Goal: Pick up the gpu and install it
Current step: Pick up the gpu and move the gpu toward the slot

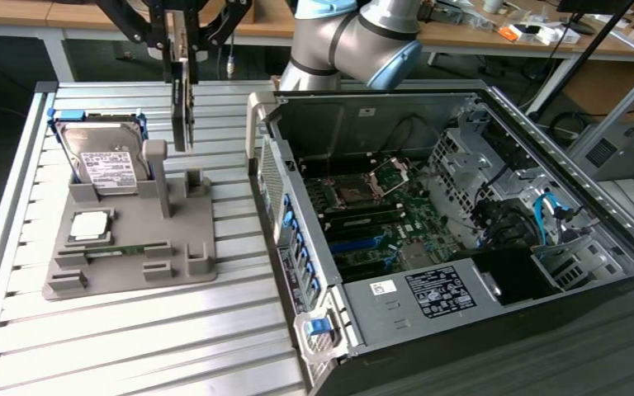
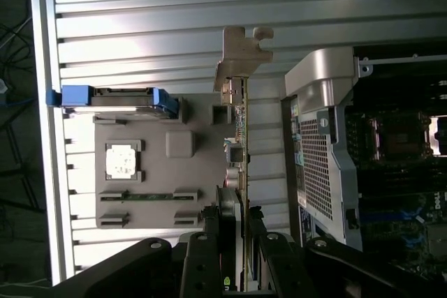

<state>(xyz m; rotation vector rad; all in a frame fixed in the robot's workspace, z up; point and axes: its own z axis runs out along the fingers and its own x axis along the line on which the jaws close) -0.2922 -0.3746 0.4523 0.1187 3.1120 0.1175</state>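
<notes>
The gpu (image 1: 182,103) hangs upright and edge-on from my gripper (image 1: 182,51), which is shut on its upper edge. It is above the back of the grey parts holder (image 1: 130,247), its lower end close to the holder's tall post (image 1: 155,157). In the wrist view the gpu (image 2: 242,137) runs as a thin strip away from the gripper (image 2: 237,246), with its silver bracket (image 2: 241,54) at the far end and the fan side pressed between the black fingers (image 2: 204,259). The open computer case (image 1: 461,206) lies to the exterior view's right.
On the holder (image 2: 188,172) stand a hard drive (image 1: 102,161) in a blue frame, a square CPU chip (image 1: 88,224) and a memory stick (image 1: 119,250). The case's side wall (image 1: 278,206) rises next to the holder. The slatted metal table (image 1: 130,346) stretches toward the front.
</notes>
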